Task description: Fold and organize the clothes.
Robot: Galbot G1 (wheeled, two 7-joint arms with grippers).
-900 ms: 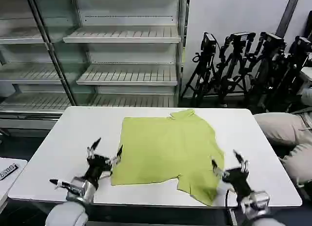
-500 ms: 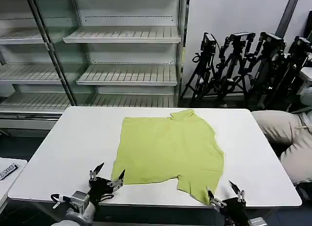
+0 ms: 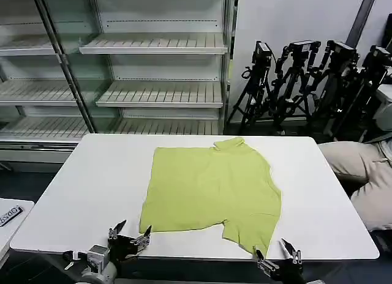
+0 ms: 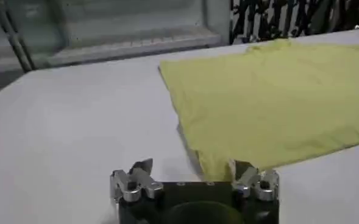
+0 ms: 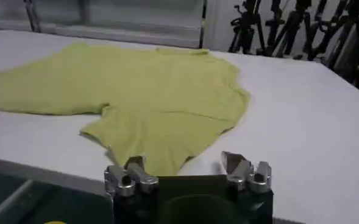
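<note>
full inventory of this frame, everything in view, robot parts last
shirt: 1, lime yellow-green, spread flat on the table, collar at the far side, one sleeve reaching the near edge
table: 1, white, directly in front of the robot
shelving units: several, pale metal, bare racks behind the table
tripods: a cluster, black, against the wall at far right
seated person's leg: beige trousers, off the table's right side
left gripper: 1, metal and black, open, at the table's near edge by the shirt's near left corner
right gripper: 1, metal and black, open, below the near edge by the sleeve
</note>
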